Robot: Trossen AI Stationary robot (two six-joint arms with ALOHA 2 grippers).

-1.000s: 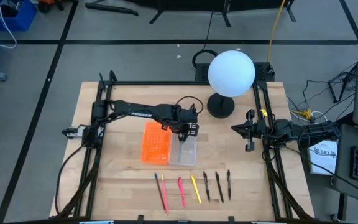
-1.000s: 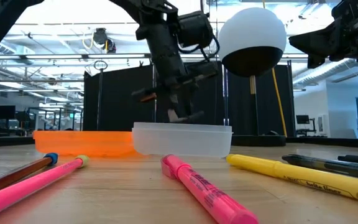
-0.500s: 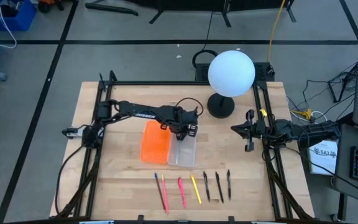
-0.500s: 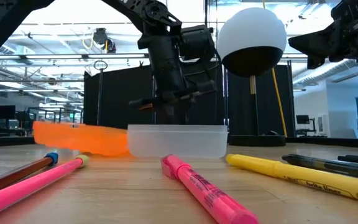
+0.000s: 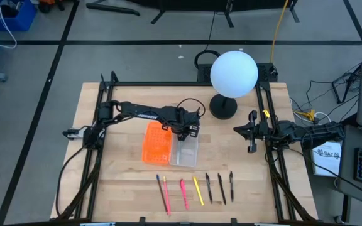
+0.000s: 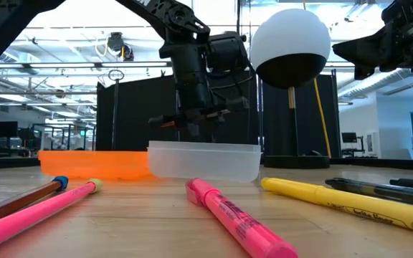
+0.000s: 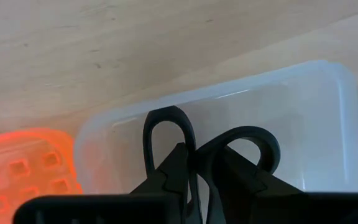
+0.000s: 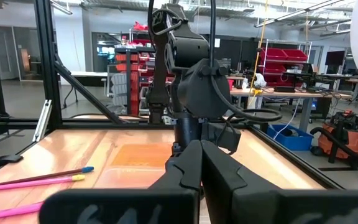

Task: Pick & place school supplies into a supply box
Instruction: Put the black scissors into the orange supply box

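- Landmark: the supply box [image 5: 185,150], clear tray mid-counter, long axis running front to back.
- Orange panel [image 5: 157,143] lies flat against the box's left side, joined to it (apparently a lid folded open so the tray stays clear for loading).
- Left gripper [image 5: 188,132] hangs over the far end of the box, pointed down into it. Left wrist view shows its fingers [image 7: 166,180] clenched on the scissors [image 7: 211,149], the black handle loops poking out ahead with the tray floor behind. Judgement: scissors are being lowered in blades-back, not yet let go.
- Pens and pencils [image 5: 195,189] sit in a row on the counter [image 5: 124,182] in front of the box, well apart from it, none inside yet. Left to right: dark, pink, pink, yellow, then three dark. Parallel spacing looks meant for one-at-a-time picks.
- Right gripper [image 5: 251,139] waits far right of the box near the counter edge; fingers [image 8: 185,171] closed together, empty.
- Writing: black print on the yellow marker [image 6: 335,203] in the low view, too small to read.
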